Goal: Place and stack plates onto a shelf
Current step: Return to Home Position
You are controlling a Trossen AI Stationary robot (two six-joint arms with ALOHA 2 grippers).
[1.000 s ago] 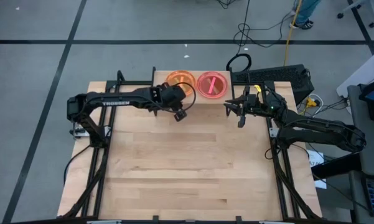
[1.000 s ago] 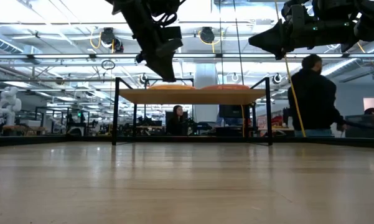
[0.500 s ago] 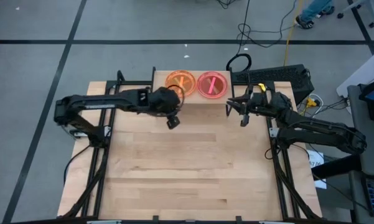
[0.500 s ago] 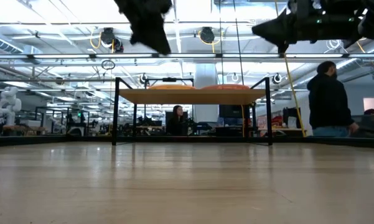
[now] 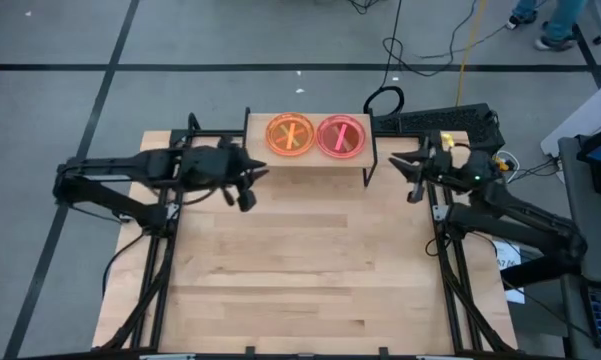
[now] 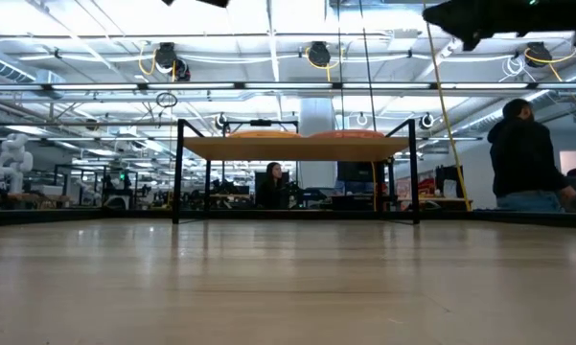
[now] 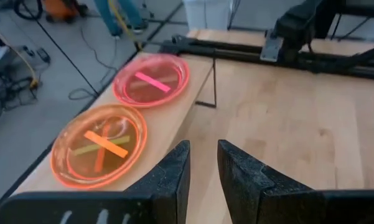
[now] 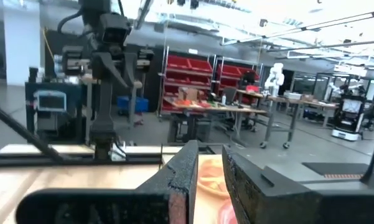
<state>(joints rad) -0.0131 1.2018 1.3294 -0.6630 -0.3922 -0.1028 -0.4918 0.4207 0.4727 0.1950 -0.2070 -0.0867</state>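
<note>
Reading from the left in the high view, the left gripper (image 5: 248, 187) hung over the counter (image 5: 300, 270), just beside the left end of the shelf (image 5: 310, 160) and clear of it. Its wrist view showed the fingers (image 7: 174, 177) drawn close together, with a narrow slit between them and nothing held.

On the shelf at the counter's far edge, the orange-topped stack (image 5: 291, 135) sat on the left and the pink stack (image 5: 341, 136) on the right, nearly touching. The left wrist view showed a pale bar beneath the orange cross.

The low view showed both stacks edge-on as thin rims and a person (image 6: 522, 158) beyond the counter.

The right gripper (image 5: 405, 172) hung near the shelf's right end, its fingers (image 8: 183, 177) likewise nearly together and holding nothing.
</note>
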